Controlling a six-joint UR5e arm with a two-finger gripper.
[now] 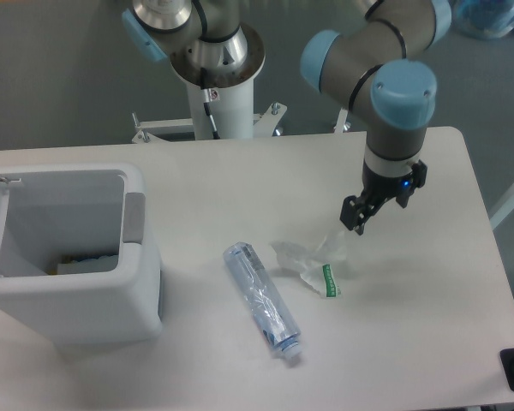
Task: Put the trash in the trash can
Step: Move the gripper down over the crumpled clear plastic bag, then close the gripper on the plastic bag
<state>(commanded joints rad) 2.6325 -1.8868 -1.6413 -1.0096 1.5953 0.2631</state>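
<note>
Gripper (358,224) hung well above the table, to wrapper's (313,259) upper right, holding nothing; finger spread could not be told from this angle. Risk, as judged: thin crumpled film may slip the pinch or skid away. Bottle (262,300) lay just left of wrapper, long axis upper-left to lower-right, cap end lower-right. Bin (135,257) far left, lid open.
</note>
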